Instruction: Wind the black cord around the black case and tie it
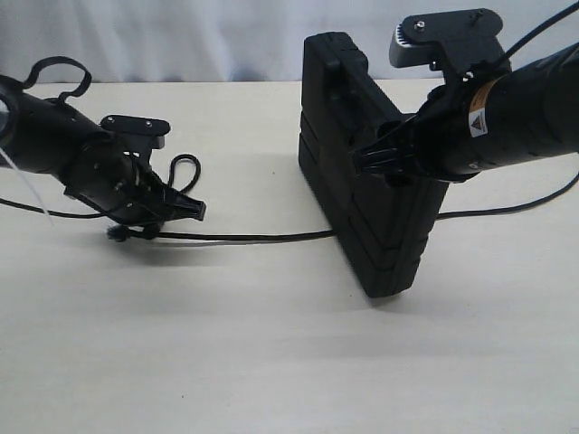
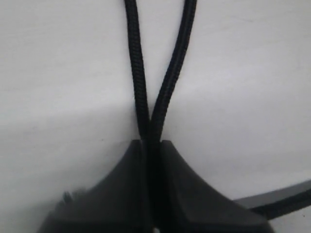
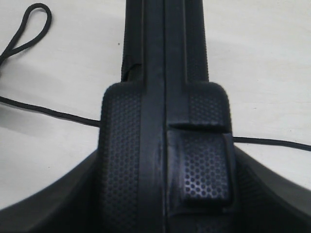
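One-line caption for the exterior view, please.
Right pincer holds the black case on edge; left pincer pinches the black cord lying across the table.

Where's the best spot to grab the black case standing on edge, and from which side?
Grip the black case by its narrow upper edge, pinching across the thickness, from the right. It stands upright on a long edge, so only that thin dimension fits a gripper; the right gripper clamps it so.

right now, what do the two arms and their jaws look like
Both the left arm and right arm are bulky, rounded, matte black, ending in black wedge-shaped jaws. The right carries a yellow label and a grey bracket; thin black cables loop off both.
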Robot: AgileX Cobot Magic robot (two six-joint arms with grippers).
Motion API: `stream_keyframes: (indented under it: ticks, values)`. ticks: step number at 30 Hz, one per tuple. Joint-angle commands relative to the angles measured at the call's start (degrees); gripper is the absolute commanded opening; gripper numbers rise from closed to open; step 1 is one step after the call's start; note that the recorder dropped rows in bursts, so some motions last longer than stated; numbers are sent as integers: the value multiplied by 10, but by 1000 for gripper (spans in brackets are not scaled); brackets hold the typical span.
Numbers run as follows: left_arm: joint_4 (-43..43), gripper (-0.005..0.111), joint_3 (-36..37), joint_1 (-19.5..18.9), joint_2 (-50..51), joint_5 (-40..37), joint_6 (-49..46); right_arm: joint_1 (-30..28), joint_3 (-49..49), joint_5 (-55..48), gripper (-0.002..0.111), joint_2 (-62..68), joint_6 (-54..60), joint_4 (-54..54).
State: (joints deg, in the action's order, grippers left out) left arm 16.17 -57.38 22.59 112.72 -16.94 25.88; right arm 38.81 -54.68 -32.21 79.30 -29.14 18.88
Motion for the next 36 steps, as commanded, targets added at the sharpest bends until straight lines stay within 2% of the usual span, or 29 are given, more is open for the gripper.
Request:
stream_keyframes:
  ticks: [1,8,13,16,22,25,31,36]
  values:
    - [-4,0,24,1,-32,32,-38,0,-6,10,4,-9,5,13]
    - [-4,0,69,1,-78,96,-94,0,-6,10,4,-9,5,13]
    - [2,0,134,1,-113,237,-109,0,-5,7,4,-9,5,13]
    - [59,0,176,1,-133,325,-108,0,1,9,4,-9,5,13]
    - [107,0,222,1,-145,440,-93,0,10,22,4,-8,0,13]
    - [165,0,229,1,-147,481,-65,0,10,17,4,-8,0,13]
    - [366,0,239,1,-177,559,-45,0,10,7,4,-8,0,13]
    - [405,0,239,1,-208,559,-5,0,10,7,4,-8,-3,13]
